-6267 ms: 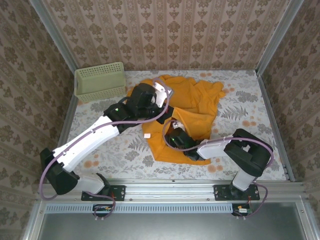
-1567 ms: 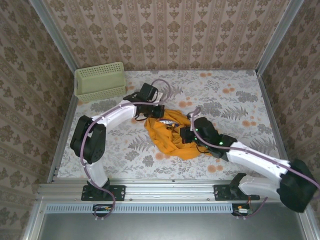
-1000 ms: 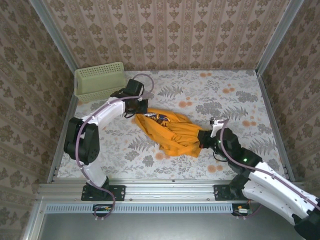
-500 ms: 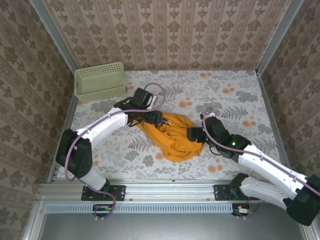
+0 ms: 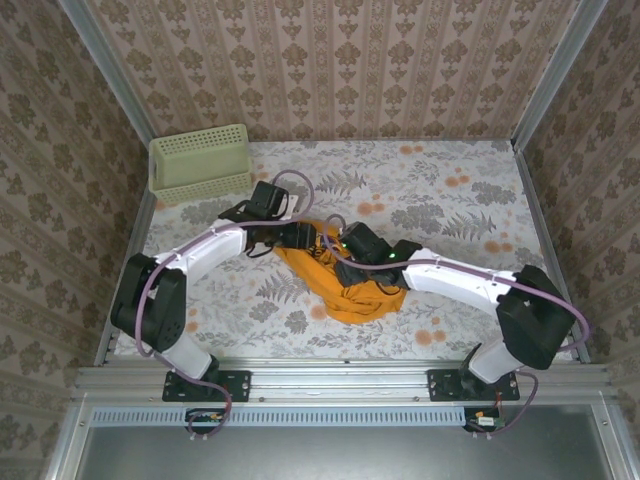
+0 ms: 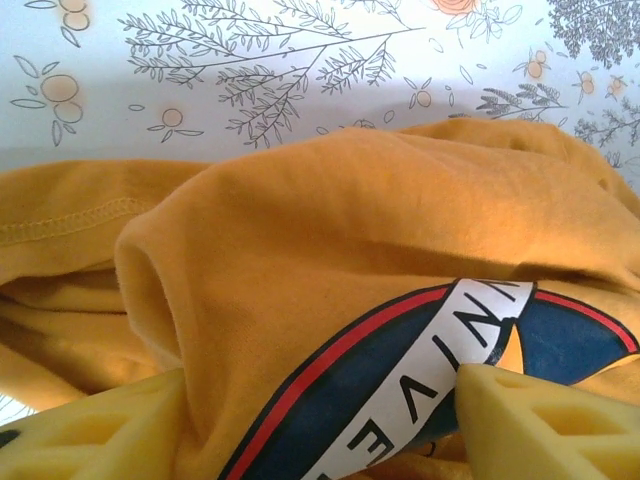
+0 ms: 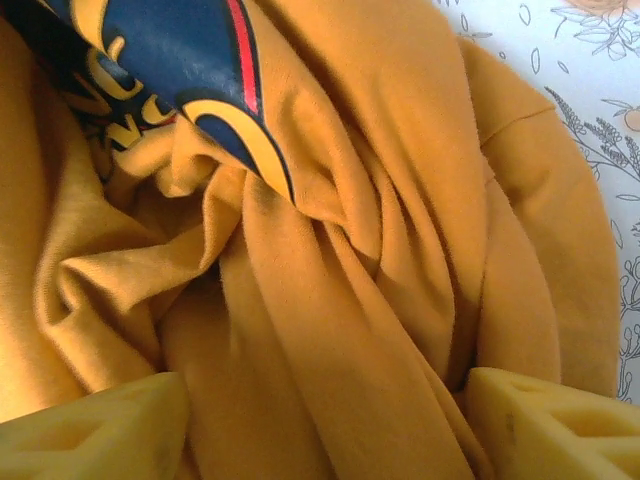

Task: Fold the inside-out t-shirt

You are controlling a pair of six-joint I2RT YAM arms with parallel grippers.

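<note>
The inside-out t-shirt [image 5: 352, 292] lies in a crumpled orange-yellow heap in the middle of the table. Its dark blue, white and red print [image 6: 430, 350] faces up in the left wrist view. My left gripper [image 5: 300, 238] sits at the heap's upper left edge. It [image 6: 320, 425] is open, with its yellow fingers [image 6: 95, 425] wide apart on either side of the printed fold. My right gripper [image 5: 345, 255] hangs over the top of the heap, close to the left one. It [image 7: 320, 425] is open too, and plain folds of the t-shirt [image 7: 330, 200] bulge between its fingers [image 7: 550, 420].
A pale green mesh basket [image 5: 200, 160] stands at the back left corner. The flower-patterned tablecloth [image 5: 460, 190] lies bare to the right and behind the heap. Patterned walls close the table in on three sides.
A second ago both grippers were shut on the shirt and held it stretched between them. Both have let go, opened and moved in together. The shirt has slumped into a tighter heap.
</note>
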